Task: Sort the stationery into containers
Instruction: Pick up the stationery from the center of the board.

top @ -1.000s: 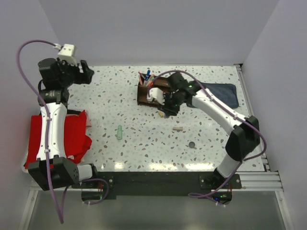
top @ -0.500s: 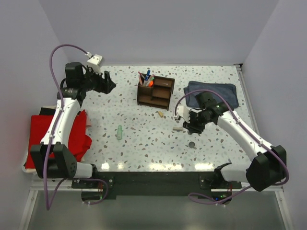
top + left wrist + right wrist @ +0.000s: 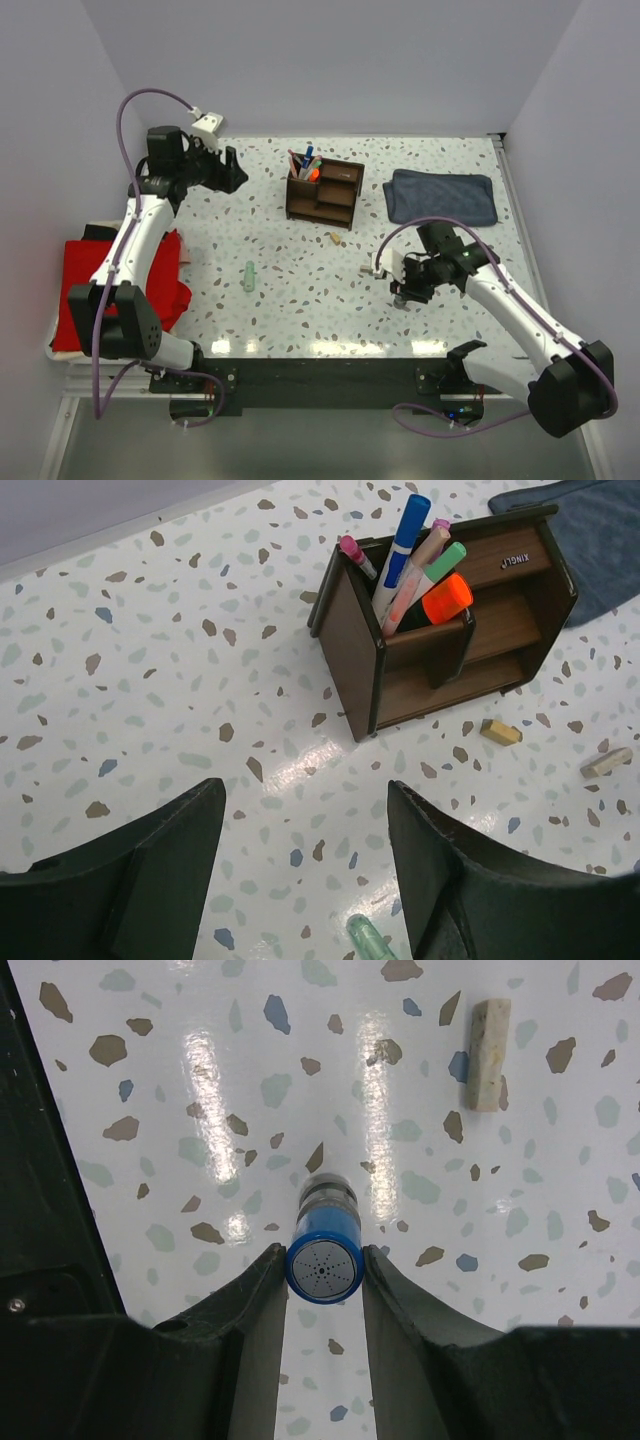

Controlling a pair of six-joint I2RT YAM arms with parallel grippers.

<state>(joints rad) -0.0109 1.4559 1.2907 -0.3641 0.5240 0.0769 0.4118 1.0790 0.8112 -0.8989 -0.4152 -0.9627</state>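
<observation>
Blue cylinder [image 3: 323, 1252], upright, on the table below right claw [image 3: 322, 1265]

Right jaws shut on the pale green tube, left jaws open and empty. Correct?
Wrong. The right gripper has its jaws part open above the blue cylinder, as the right wrist view shows; the green tube lies loose on the table. The left gripper has its jaws open and empty, as stated.
</observation>
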